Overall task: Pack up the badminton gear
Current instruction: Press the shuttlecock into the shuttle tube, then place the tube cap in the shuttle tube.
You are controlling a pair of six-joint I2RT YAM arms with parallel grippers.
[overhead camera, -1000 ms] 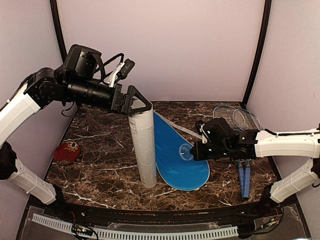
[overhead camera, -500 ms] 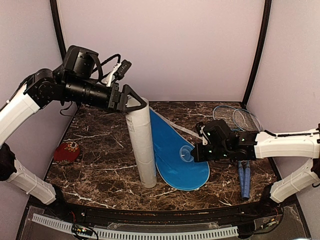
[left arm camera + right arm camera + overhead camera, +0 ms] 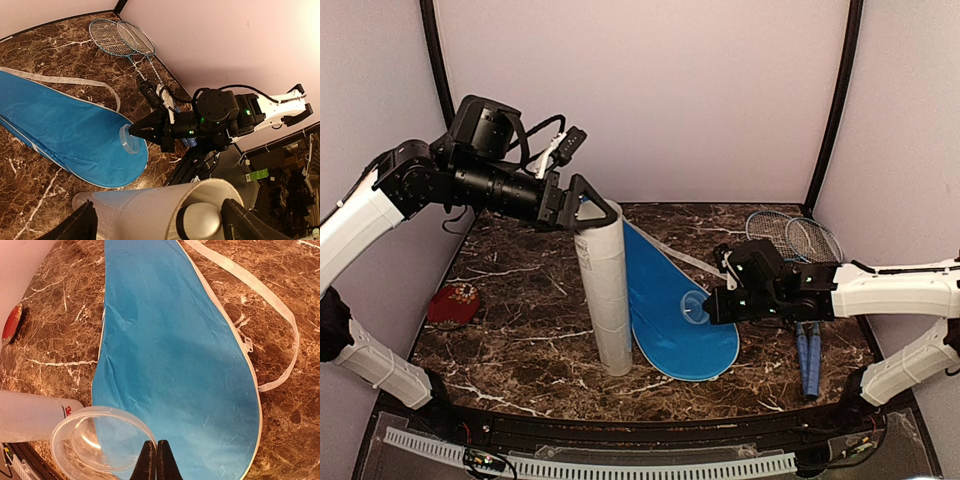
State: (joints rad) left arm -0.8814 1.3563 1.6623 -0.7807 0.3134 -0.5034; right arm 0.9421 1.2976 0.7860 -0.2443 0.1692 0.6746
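Note:
A long white tube (image 3: 605,300) stands on the table, leaning slightly. My left gripper (image 3: 592,208) is open around its top end. In the left wrist view one finger sits beside the tube's wall (image 3: 145,212) and the other by its open mouth, where a shuttlecock's round base (image 3: 202,224) shows. My right gripper (image 3: 705,305) is shut on the rim of a clear round cap (image 3: 100,440), held low over the wide end of the blue cover (image 3: 670,315). Two rackets (image 3: 790,235) with blue handles (image 3: 807,355) lie at the right.
A small red oval object (image 3: 453,303) lies near the table's left edge. The cover's white strap (image 3: 270,315) trails over the marble behind it. Walls close the table in at the back and on both sides.
The tube's top swung a little left and came back right with my left gripper around it. The right gripper and the cap have barely moved.

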